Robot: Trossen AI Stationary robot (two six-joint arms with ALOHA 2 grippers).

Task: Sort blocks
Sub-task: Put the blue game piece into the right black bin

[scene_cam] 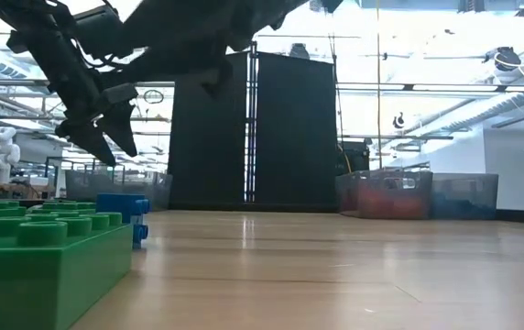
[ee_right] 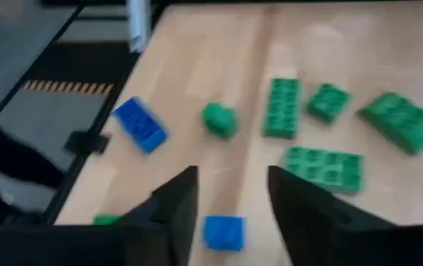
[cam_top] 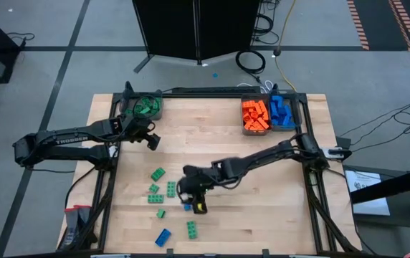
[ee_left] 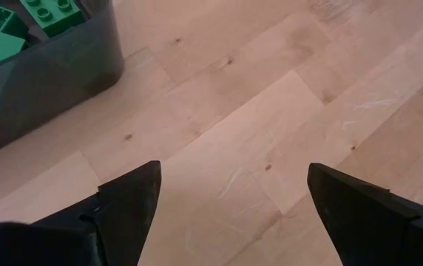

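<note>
Several green blocks (cam_top: 158, 173) (ee_right: 280, 107) and a blue block (cam_top: 163, 237) (ee_right: 139, 124) lie loose on the near left part of the table. A small blue block (cam_top: 188, 207) (ee_right: 224, 231) rests flat on the wood. My right gripper (cam_top: 191, 195) (ee_right: 230, 177) (scene_cam: 111, 137) hangs open above it, fingers clear of it. My left gripper (cam_top: 150, 138) (ee_left: 230, 174) waits open over bare wood beside the bin with green blocks (cam_top: 145, 107) (ee_left: 49, 81).
At the far right stand a bin of orange blocks (cam_top: 255, 116) and a bin of blue blocks (cam_top: 282, 112). A large green block (scene_cam: 42, 266) lies close to the near edge. Bare wood stretches across the table's middle and near right (cam_top: 269, 208).
</note>
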